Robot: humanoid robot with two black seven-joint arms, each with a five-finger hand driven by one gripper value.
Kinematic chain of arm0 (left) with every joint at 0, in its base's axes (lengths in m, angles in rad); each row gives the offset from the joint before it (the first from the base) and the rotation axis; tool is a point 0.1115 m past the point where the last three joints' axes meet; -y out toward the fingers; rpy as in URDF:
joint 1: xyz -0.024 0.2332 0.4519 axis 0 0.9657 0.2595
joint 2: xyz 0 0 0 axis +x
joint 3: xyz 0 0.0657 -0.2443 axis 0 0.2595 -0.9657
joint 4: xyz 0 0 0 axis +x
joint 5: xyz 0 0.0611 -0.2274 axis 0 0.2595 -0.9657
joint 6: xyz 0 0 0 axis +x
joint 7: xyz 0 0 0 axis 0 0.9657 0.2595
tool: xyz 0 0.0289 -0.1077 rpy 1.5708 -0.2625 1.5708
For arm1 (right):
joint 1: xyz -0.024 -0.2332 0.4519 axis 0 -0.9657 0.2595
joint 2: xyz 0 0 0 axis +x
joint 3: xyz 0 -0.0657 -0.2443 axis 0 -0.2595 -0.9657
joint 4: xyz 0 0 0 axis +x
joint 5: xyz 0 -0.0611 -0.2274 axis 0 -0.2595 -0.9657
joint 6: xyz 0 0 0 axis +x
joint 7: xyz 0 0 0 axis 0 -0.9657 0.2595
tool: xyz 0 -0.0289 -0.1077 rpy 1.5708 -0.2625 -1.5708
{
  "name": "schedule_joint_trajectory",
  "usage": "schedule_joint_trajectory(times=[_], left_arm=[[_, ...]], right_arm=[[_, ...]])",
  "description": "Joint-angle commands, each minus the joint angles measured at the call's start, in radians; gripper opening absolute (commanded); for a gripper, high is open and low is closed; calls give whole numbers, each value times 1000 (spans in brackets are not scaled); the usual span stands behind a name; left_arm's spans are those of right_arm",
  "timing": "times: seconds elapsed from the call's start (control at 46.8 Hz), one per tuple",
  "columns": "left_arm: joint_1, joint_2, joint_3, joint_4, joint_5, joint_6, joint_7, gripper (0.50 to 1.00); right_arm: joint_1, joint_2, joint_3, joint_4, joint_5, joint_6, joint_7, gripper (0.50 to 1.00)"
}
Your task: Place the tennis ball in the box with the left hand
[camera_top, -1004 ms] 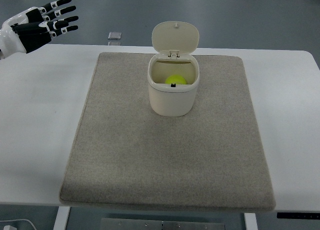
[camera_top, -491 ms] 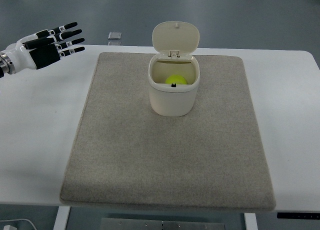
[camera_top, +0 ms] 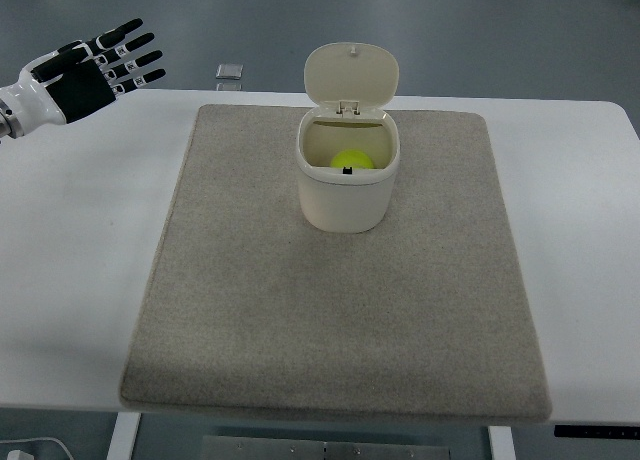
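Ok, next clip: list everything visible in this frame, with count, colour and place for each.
table: one, white, fills most of the frame
mat: one, grey-beige, lying on the table, centred
box: one, cream, standing on the far half of the mat
lid: one, cream, hinged at the box's far edge, standing open
ball: one, yellow-green, inside the box
small square object: one, grey, beyond the table's far edge; too small to identify
left robot hand: one, black fingers with a white wrist, top-left corner, fingers spread, holding nothing, well apart from the box
right robot hand: not in view
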Motion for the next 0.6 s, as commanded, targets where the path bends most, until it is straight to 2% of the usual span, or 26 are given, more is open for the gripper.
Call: schedule_joint_trajectory(times=[0.0, 0.577], left_arm=[[0, 4, -1, 1, -2, 0, 0, 994], [20, 18, -43, -2, 1, 0, 0, 994]], right_arm=[[0, 0, 0, 0, 0, 0, 0, 940], [-6, 0, 0, 12, 9, 2, 0, 938]])
